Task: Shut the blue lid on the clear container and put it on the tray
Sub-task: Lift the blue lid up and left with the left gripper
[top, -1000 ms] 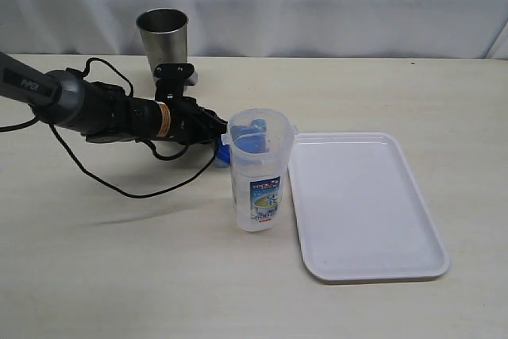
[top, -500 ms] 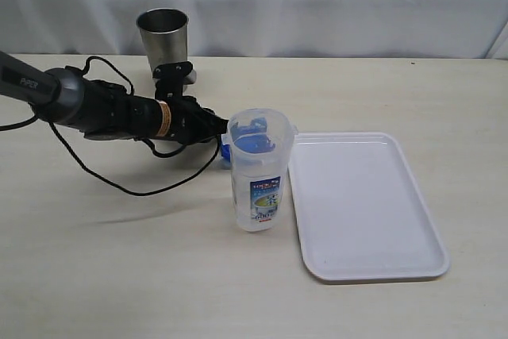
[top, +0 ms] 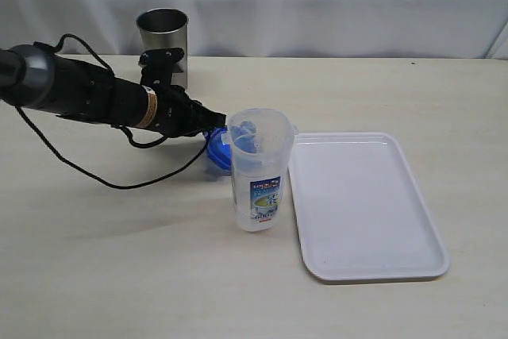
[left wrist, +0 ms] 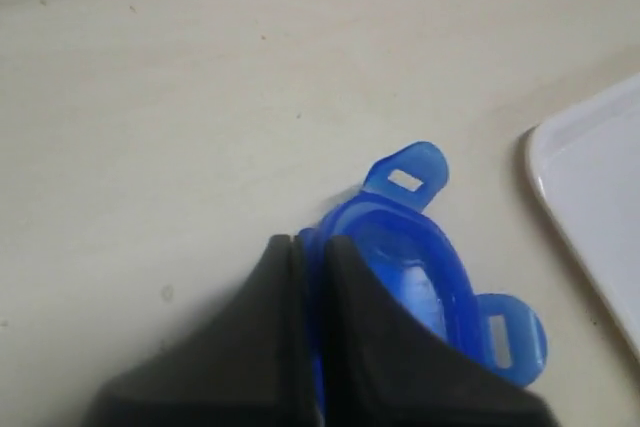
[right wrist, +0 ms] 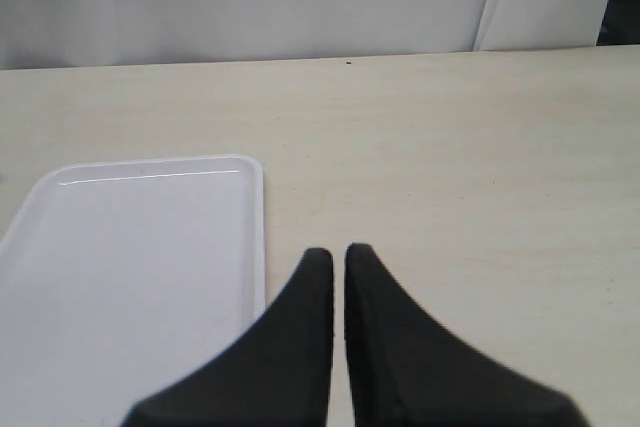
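Fingers on the left [left wrist: 250,347] clamp the round blue plastic lid [left wrist: 395,247] by its rim; right fingers [right wrist: 300,347] are pressed together.

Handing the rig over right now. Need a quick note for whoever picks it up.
Left gripper: shut on the rim of the blue lid, beside the clear container, not on it.
Right gripper: shut, empty, above the table near the tray.
The clear container stands upright and open on the table next to the tray.
Done: lid grasped.
Left: seat and snap the lid, move the clear container onto the tray.
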`<move>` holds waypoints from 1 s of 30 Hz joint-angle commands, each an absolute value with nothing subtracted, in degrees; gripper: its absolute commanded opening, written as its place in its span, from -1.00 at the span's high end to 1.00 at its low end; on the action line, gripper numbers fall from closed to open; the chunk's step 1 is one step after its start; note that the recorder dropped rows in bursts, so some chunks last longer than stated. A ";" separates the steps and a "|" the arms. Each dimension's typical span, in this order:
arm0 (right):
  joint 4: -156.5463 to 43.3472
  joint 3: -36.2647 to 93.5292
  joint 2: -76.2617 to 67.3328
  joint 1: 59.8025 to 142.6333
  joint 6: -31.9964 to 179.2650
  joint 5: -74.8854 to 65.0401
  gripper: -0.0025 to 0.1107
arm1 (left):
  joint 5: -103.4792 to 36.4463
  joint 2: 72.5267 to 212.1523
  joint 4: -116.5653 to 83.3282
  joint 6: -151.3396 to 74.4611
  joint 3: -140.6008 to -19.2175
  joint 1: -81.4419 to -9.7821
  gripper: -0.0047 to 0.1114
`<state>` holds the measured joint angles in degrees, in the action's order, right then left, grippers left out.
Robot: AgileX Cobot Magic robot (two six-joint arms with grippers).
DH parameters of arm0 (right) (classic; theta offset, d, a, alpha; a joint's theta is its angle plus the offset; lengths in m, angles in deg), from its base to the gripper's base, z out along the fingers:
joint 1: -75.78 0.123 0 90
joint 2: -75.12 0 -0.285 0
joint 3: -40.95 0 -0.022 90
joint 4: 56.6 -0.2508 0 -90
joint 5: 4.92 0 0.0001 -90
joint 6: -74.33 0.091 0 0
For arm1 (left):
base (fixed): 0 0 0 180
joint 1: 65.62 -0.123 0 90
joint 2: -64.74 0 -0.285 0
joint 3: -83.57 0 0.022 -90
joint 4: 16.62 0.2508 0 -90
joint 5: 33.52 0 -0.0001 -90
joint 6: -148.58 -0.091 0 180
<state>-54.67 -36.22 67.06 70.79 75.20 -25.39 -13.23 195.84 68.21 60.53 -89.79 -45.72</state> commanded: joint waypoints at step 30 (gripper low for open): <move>-54.66 -36.26 67.33 70.63 75.18 -24.67 0.88 | -14.71 164.34 74.21 60.24 -81.58 -45.29 0.92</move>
<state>-54.67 -36.22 67.06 70.79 75.20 -25.39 -13.42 166.16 73.47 61.48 -81.93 -45.72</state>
